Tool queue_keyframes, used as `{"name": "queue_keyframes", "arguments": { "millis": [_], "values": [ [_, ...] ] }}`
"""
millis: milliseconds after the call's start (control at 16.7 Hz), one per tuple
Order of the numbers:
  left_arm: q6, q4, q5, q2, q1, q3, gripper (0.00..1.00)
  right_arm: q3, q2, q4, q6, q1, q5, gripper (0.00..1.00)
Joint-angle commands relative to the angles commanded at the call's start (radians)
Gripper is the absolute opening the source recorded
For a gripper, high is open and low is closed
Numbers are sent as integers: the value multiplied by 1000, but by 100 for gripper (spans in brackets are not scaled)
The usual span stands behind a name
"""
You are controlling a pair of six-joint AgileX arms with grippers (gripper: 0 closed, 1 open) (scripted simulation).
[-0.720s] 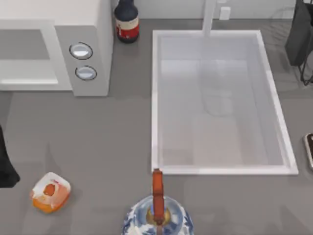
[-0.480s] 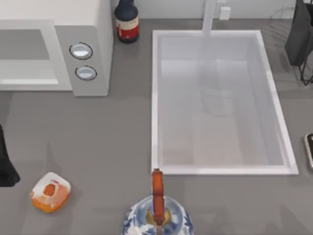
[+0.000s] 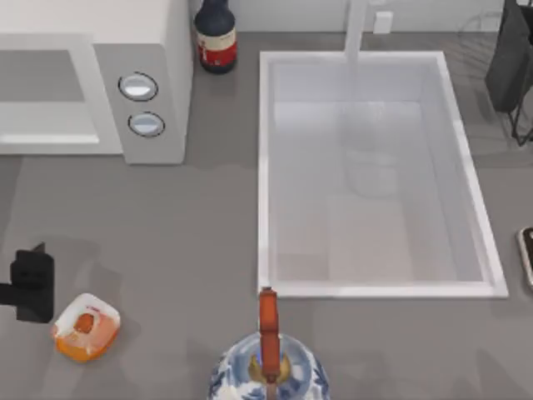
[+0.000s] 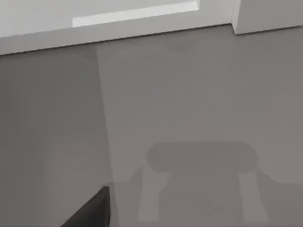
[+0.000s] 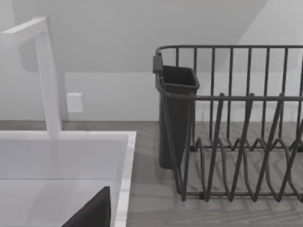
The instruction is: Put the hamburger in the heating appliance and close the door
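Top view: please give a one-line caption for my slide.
Left tool reaches in beside the hamburger on the table's left, below the open microwave.

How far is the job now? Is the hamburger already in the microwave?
Not yet. Nothing looks done: the hamburger lies on the table, untouched, far from the microwave. In hand: the left gripper sits just beside the hamburger. Left: grasp it, place it in the open cavity, close the door.

no readable text, dark bottle point(image 3: 216, 35) with red-and-white label, lettering too small to read
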Motion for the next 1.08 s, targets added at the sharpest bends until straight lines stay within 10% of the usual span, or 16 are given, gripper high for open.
{"name": "queue_keyframes", "arguments": {
  "millis": [600,1080],
  "values": [
    [138,-495,6,823,-161,463,100,0,0,0,0,0,0,100],
    [176,-580,12,968,-203,569,100,0,0,0,0,0,0,100]
  ]
}}
